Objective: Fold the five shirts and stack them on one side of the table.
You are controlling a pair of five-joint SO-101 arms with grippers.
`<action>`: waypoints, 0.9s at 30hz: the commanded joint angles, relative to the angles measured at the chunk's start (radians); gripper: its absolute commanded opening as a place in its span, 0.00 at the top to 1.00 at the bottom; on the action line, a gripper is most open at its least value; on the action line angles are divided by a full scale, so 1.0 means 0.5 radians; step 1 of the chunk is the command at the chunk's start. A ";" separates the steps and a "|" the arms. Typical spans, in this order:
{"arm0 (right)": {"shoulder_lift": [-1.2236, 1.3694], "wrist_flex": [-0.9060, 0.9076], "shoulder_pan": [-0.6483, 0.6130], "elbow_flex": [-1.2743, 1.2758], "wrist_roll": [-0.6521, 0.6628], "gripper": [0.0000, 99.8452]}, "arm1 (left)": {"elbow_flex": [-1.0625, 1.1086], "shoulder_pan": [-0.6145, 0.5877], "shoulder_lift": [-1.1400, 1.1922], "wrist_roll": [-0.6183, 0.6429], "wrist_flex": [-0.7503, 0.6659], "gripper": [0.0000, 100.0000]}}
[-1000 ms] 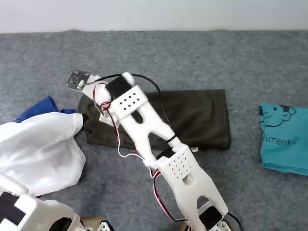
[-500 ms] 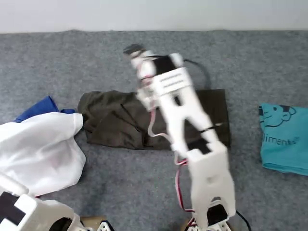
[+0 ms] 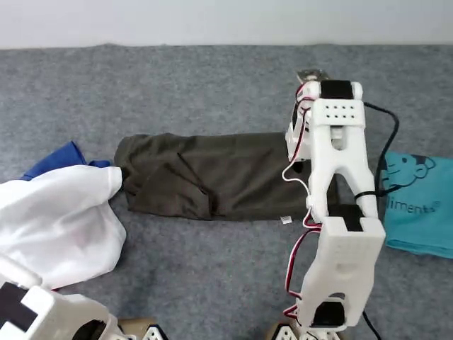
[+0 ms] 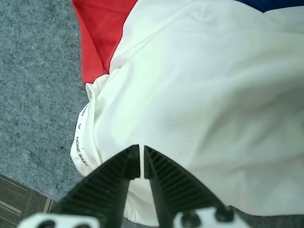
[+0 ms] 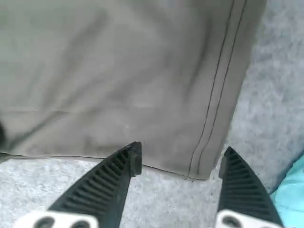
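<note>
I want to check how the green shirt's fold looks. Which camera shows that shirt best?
The high view: the green shirt lies there nearly whole, one end behind the right arm. The right wrist view gives a close look at one hemmed corner before the open right claw. The left wrist view faces the white shirt.

Robot test bench; grey felt tabletop, plain white wall

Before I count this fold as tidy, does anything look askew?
Yes. The olive shirt is bunched at its end nearest the white shirt, one flap lying diagonally. The white shirt lies in an unfolded heap over the blue shirt and red shirt.
</note>
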 commanded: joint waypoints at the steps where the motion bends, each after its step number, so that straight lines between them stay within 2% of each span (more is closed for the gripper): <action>1: -0.057 -0.170 0.060 0.046 -0.015 0.73 | -0.023 -0.003 -0.037 -0.028 0.046 0.96; 10: 0.198 -0.468 0.195 0.058 -0.015 0.73 | -0.023 -0.003 -0.037 -0.028 0.046 0.96; 18: 0.474 -0.514 0.189 0.061 -0.018 0.73 | -0.023 -0.003 -0.037 -0.028 0.046 0.96; 20: 0.523 -0.511 0.183 0.061 -0.012 0.78 | -0.023 -0.003 -0.037 -0.028 0.046 0.96; 24: 0.560 -0.508 0.183 0.061 -0.018 0.98 | -0.023 -0.003 -0.037 -0.028 0.046 0.96; 27: 0.560 -0.465 0.201 0.058 -0.006 0.98 | -0.023 0.006 -0.037 -0.028 0.046 0.96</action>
